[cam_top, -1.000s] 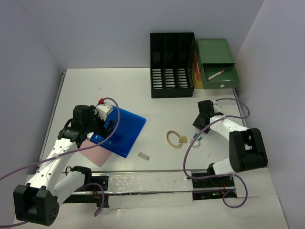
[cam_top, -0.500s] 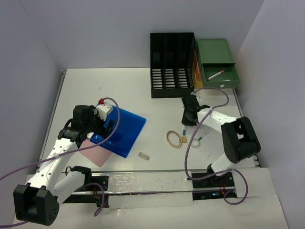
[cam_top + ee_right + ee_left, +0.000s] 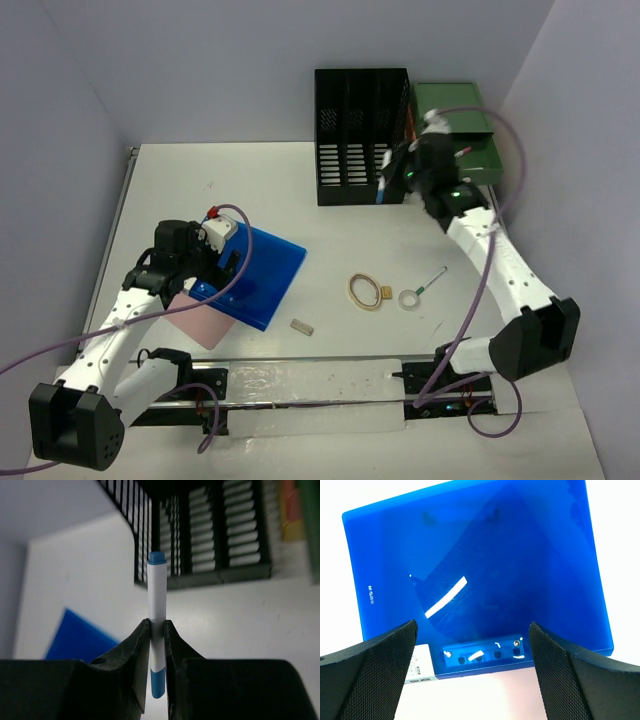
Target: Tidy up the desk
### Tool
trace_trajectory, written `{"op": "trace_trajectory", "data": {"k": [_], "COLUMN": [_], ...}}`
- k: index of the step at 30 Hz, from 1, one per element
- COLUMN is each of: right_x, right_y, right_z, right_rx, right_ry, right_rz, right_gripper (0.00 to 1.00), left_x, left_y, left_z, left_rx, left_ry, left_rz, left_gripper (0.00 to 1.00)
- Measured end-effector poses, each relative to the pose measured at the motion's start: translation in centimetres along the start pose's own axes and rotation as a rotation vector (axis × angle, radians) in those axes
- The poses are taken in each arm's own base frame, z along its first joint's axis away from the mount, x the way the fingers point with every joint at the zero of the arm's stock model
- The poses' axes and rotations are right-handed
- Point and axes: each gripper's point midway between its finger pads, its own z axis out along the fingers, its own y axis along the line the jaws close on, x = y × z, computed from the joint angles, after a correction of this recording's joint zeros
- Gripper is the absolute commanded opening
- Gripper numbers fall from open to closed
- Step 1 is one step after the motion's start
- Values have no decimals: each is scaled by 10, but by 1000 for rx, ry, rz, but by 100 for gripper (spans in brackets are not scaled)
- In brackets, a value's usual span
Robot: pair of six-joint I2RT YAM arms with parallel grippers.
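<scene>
On the white desk (image 3: 250, 190) lies a blue plastic folder (image 3: 262, 268) on a pink sheet (image 3: 208, 322). My left gripper (image 3: 472, 672) hangs open just above the folder's (image 3: 480, 565) near edge, and its fingers (image 3: 370, 675) touch nothing. My right gripper (image 3: 158, 630) is shut on a white pen with blue ends (image 3: 158, 600). It holds the pen upright in the air in front of the black file rack (image 3: 210, 535). The top view shows the right gripper (image 3: 398, 172) raised at the back right with the pen (image 3: 383, 191) at its left, in its fingertips.
The black slotted file rack (image 3: 362, 135) stands at the back. Right of it a green drawer unit (image 3: 457, 120) has an open drawer with a red-tipped pen (image 3: 453, 156). On the desk lie a rubber band (image 3: 364, 291), a white ring (image 3: 409, 298), a thin green-tipped stick (image 3: 434, 279) and a small eraser (image 3: 302, 325).
My right gripper closed on the pen near the ring. It rose and swung back toward the file rack and drawer. The left arm has not moved.
</scene>
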Motion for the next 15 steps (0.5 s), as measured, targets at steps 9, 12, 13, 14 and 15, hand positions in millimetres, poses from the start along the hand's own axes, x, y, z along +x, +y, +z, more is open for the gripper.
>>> {"op": "trace_trajectory", "data": {"k": [9, 12, 13, 14, 15], "right_x": [-143, -150, -152, -151, -149], "right_y": [-153, -173, -180, -187, -193], "right_z": [-14, 16, 27, 39, 48], "right_rx": [248, 259, 265, 277, 287], "right_ry": [-344, -303, -289, -271, -256], "right_rz": [430, 482, 489, 495, 501], "right_gripper": [0, 4, 5, 25, 38], "left_x": [4, 6, 7, 8, 9], "left_y": [0, 0, 0, 0, 0], "left_z": [4, 5, 6, 7, 8], "left_rx": [4, 5, 6, 8, 9], "left_ry": [21, 32, 36, 40, 44], "left_rz": [-5, -7, -8, -10, -11], "left_gripper": [99, 99, 99, 99, 99]}}
